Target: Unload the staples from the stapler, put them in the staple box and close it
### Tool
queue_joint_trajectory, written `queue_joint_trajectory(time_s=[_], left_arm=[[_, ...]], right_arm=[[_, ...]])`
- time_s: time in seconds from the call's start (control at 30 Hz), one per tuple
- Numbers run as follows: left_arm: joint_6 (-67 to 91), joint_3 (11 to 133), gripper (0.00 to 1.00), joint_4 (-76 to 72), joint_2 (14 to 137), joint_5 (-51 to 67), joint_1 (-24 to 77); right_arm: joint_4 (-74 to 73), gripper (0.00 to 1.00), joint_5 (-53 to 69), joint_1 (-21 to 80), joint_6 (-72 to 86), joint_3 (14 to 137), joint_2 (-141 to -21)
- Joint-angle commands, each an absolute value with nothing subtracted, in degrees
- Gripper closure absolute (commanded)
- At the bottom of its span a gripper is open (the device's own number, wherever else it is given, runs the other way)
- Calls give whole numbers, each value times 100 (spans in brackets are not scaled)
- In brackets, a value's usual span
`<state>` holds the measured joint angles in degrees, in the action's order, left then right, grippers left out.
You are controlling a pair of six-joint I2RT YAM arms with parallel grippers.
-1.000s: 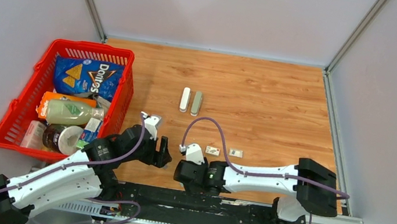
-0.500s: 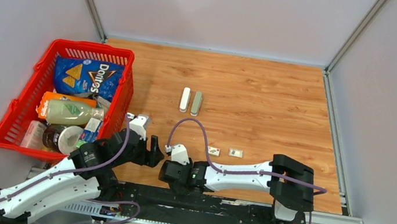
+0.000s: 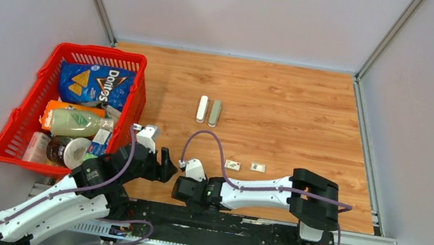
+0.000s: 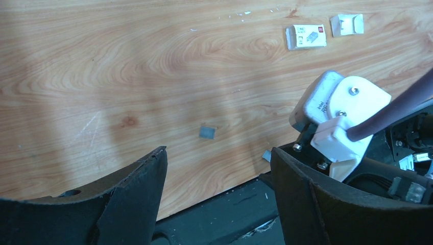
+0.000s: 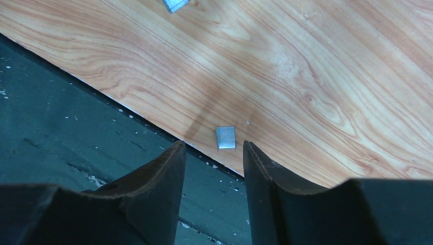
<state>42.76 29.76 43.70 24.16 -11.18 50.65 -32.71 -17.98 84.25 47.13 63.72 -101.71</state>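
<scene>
The stapler lies at mid-table as a white piece point(image 3: 202, 109) and a grey-green piece point(image 3: 214, 112) side by side, far from both grippers. A short silvery staple strip point(image 5: 225, 138) lies at the table's near edge, just ahead of my half-closed, empty right gripper point(image 5: 213, 148) point(image 3: 181, 189). A second strip point(image 5: 175, 4) lies farther in. In the left wrist view the strips show as one on the wood point(image 4: 207, 131) and one beside the right wrist point(image 4: 266, 155). My left gripper point(image 4: 218, 153) point(image 3: 168, 165) is open and empty, hovering over the near edge.
A red basket point(image 3: 31, 110) of groceries stands at the left. Two small white boxes point(image 3: 233, 164) point(image 3: 257, 167) lie right of the grippers. The black base rail point(image 5: 76, 117) runs along the table's near edge. The right wrist's white camera mount point(image 4: 339, 109) sits close to my left gripper.
Both arms have drawn left and back toward the near edge. The right gripper has slid left along the edge; the left gripper has pulled back slightly.
</scene>
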Motion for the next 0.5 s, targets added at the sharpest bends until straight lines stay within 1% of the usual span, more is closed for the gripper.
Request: queue_joint_trajectory(time_s=[0.0,0.13,0.2,0.4,0.47], left_arm=[[4351,3094,19,4315,2408,-1178,5089],[4351,3102,19,4315,2408,-1160,5080],[4351,3102,19,4324,2408,-1160,5089],[4351,3094,19,4307,2434,-1178,5089],[4351,3094,19,4298,2452,-1178,5089]], right_arm=[[-3243,52,-1995,8473,4799,6486,-10353],[-3270,55,-2048,8473,4790,6513,-10397],[-3287,59,-2074,8473,4790,6521,-10406],[-3384,60,-2171,8481,4799,6486,-10389],[-3375,64,-2188,8473,4799,6469,-10380]])
